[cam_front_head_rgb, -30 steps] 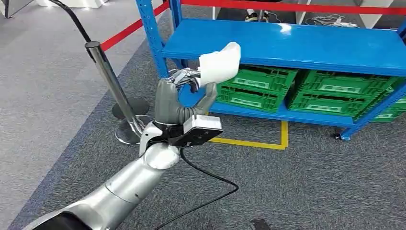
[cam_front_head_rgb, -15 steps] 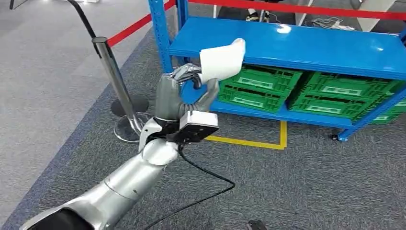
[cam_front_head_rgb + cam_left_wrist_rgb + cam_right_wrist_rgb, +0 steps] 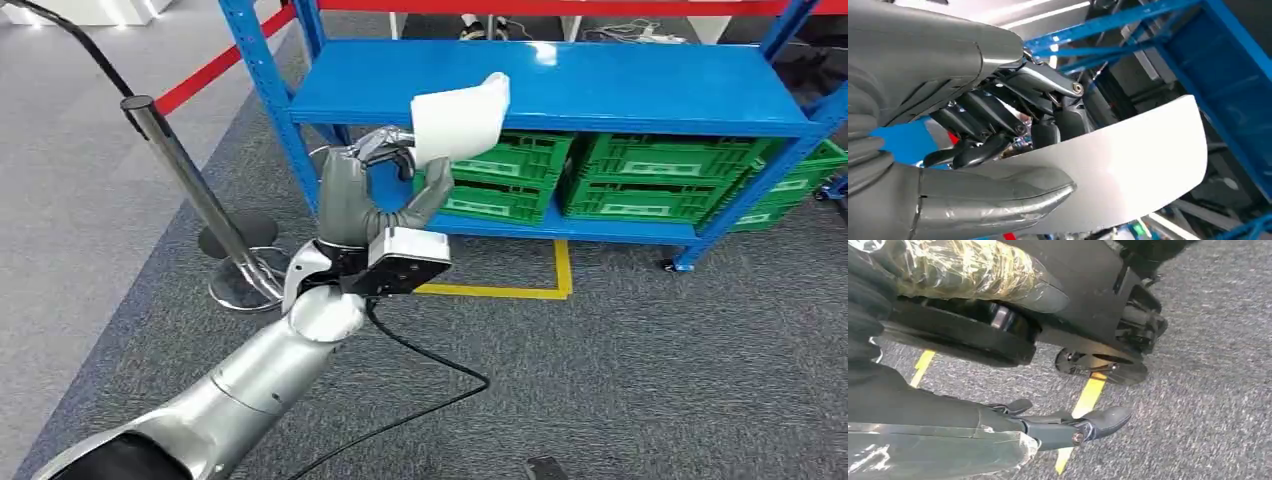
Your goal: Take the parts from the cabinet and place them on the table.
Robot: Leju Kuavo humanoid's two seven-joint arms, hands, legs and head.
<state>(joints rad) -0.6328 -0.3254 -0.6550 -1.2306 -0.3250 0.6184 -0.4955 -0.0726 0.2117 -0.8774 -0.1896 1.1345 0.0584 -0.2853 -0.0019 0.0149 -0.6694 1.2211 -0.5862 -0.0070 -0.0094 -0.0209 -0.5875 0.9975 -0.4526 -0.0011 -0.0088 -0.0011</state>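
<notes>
My left hand [image 3: 365,195] is raised in front of the blue cabinet shelf [image 3: 620,90] and grips a white curved part [image 3: 460,120] between thumb and fingers. The part sticks up and to the right of the hand, level with the shelf's front edge. In the left wrist view the same white part [image 3: 1128,165] lies across the thumb, with the dark fingers [image 3: 993,112] closed behind it. My right hand [image 3: 948,420] hangs low over the carpet in the right wrist view, fingers stretched out and holding nothing.
Green crates [image 3: 680,175] fill the cabinet's lower shelf. A metal stanchion [image 3: 185,190] with a red belt [image 3: 215,65] stands to the left on a round base. Yellow tape [image 3: 530,290] marks the grey carpet before the cabinet. A black cable [image 3: 440,395] trails from my left wrist.
The whole picture has shifted left, so the camera has turned right. My left hand keeps its grip on the white part at about the same height.
</notes>
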